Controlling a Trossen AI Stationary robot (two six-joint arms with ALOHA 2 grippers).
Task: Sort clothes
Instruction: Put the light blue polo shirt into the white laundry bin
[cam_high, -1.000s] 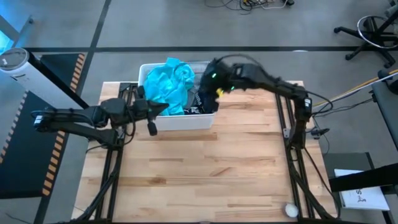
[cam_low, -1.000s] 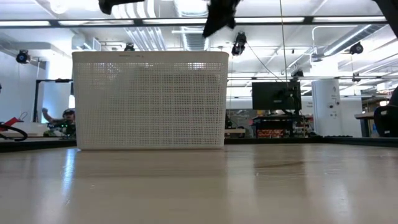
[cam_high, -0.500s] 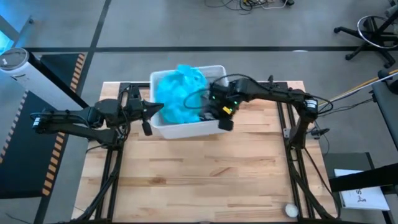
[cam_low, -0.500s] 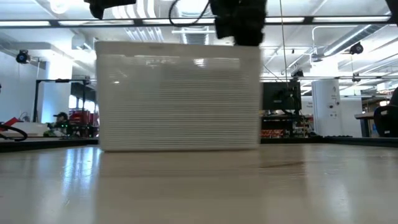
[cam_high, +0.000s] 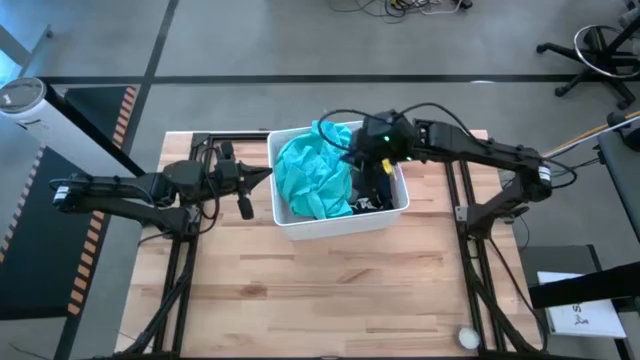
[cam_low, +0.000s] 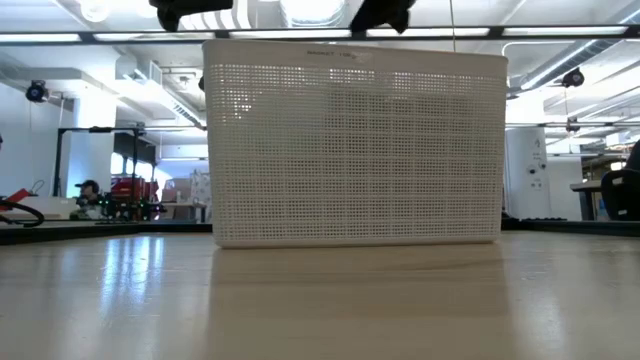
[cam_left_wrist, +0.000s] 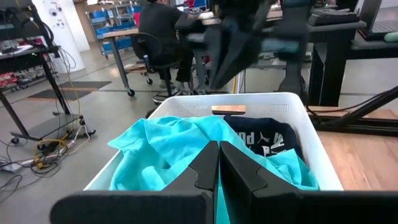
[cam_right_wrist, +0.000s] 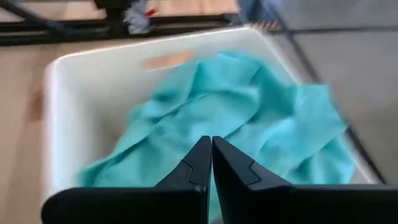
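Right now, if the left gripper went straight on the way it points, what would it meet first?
Probably the white bin's near wall or the teal garment heaped inside; height is unclear. The left gripper is shut.

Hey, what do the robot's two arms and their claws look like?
Both arms are dark, slim and jointed, with black cables looped along them. The right arm shows small green lights near its wrist. The left claw and right claw each have two black, tapering, wedge-shaped fingers.

**Bin at the table's far middle, an arm on each side**

The bin stands on the table toward its far edge. Inside, one garment fills the left part, another garment lies at its right. Left gripper just left of the bin; right gripper over its right part
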